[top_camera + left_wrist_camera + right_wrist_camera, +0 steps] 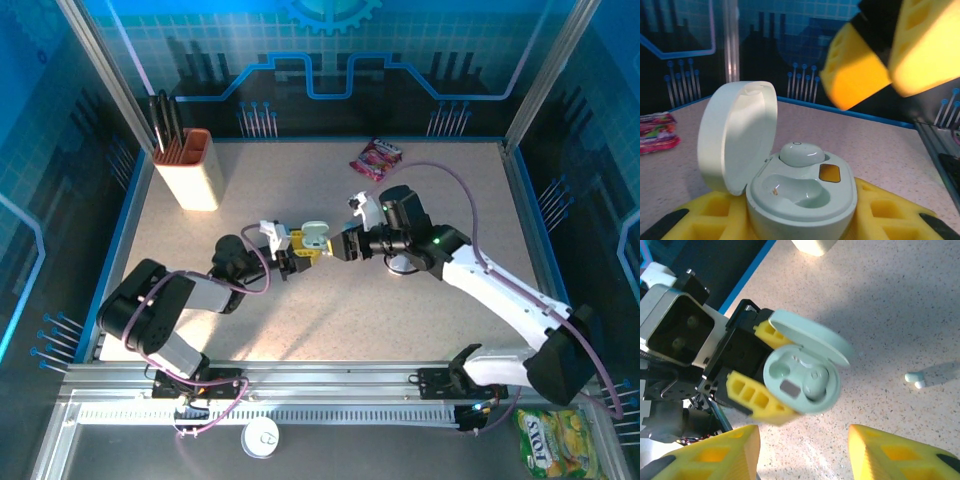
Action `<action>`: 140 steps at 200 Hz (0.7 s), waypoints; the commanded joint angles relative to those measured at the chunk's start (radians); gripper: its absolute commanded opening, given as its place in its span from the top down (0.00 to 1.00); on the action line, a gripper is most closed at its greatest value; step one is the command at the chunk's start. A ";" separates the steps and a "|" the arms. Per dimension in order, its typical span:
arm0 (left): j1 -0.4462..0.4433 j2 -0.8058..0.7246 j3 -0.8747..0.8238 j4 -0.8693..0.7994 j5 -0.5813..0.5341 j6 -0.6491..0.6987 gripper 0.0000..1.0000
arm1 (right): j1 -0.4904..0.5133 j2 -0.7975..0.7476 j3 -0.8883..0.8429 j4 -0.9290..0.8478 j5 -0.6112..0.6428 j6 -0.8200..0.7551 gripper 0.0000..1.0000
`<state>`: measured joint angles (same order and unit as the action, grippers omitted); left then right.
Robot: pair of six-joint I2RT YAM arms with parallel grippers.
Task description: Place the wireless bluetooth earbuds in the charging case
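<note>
Fingers of the left gripper pinched the open pale-mint case. One smooth, matching earbud sat in a socket. Beside it the right gripper hovered, jaws apart and empty. Another stemmed earbud lay on the table.

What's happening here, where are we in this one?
The left hand grips an open pale-green charging case near the middle of the table, with its lid swung up. One earbud sits in the case, and the empty slot beside it waits. The right hand hovers close by, open and holding nothing. What looks like the second earbud lies on the table off to the side, so half the job is left.
</note>
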<state>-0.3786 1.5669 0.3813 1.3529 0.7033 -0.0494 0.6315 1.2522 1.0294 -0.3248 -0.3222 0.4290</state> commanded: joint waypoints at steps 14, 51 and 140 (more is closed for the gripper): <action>0.097 -0.097 -0.058 0.050 -0.007 -0.015 0.65 | -0.036 0.009 -0.067 0.133 0.002 0.042 0.49; 0.164 -0.202 -0.107 0.048 -0.007 -0.047 0.64 | -0.065 0.166 -0.044 0.157 0.057 0.048 0.49; 0.167 -0.240 -0.126 0.048 0.021 -0.098 0.64 | -0.030 0.646 0.215 0.118 0.112 -0.036 0.42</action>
<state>-0.2176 1.3254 0.2653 1.3674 0.6971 -0.1253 0.5838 1.8381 1.1706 -0.1944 -0.2356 0.4313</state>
